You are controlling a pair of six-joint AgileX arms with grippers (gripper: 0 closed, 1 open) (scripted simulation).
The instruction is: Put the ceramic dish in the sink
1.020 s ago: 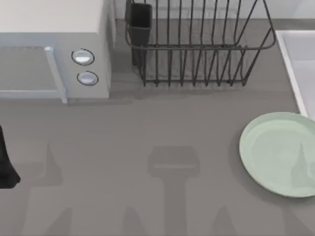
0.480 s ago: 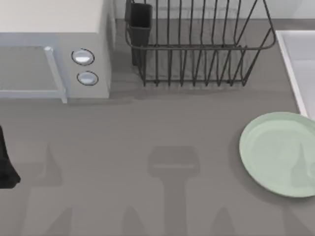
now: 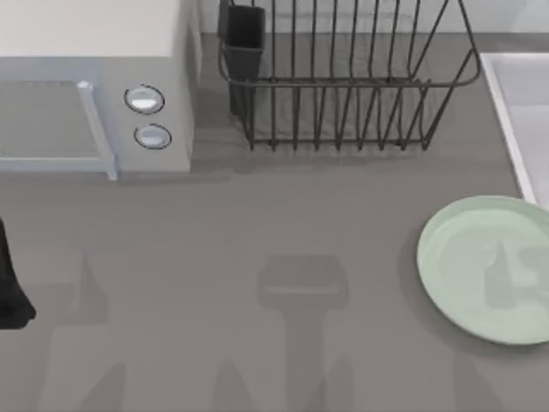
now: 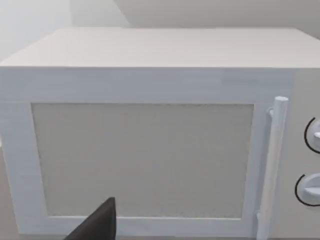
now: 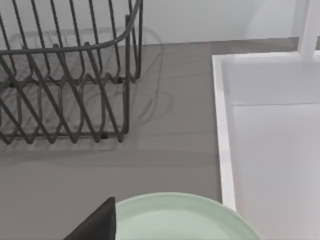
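Observation:
The ceramic dish (image 3: 463,266) is a pale mint-green plate lying flat on the grey counter at the right, just in front of the sink (image 3: 502,112). The sink's white rim runs along the right edge. In the right wrist view a dark part of my right gripper (image 5: 95,225) shows at the left side of the dish (image 5: 175,215), with the sink (image 5: 222,130) to the right. The gripper's shadow falls on the dish in the top view. My left arm (image 3: 9,287) is parked at the left edge, and its gripper (image 4: 95,227) faces the microwave.
A white microwave (image 3: 94,86) stands at the back left, with its door (image 4: 145,160) shut. A black wire dish rack (image 3: 343,86) sits at the back middle, left of the sink. Open grey counter spreads across the middle and front.
The shadow on the dish has slid left and grown wider, so my right arm has moved left. The dish and the left arm have not moved.

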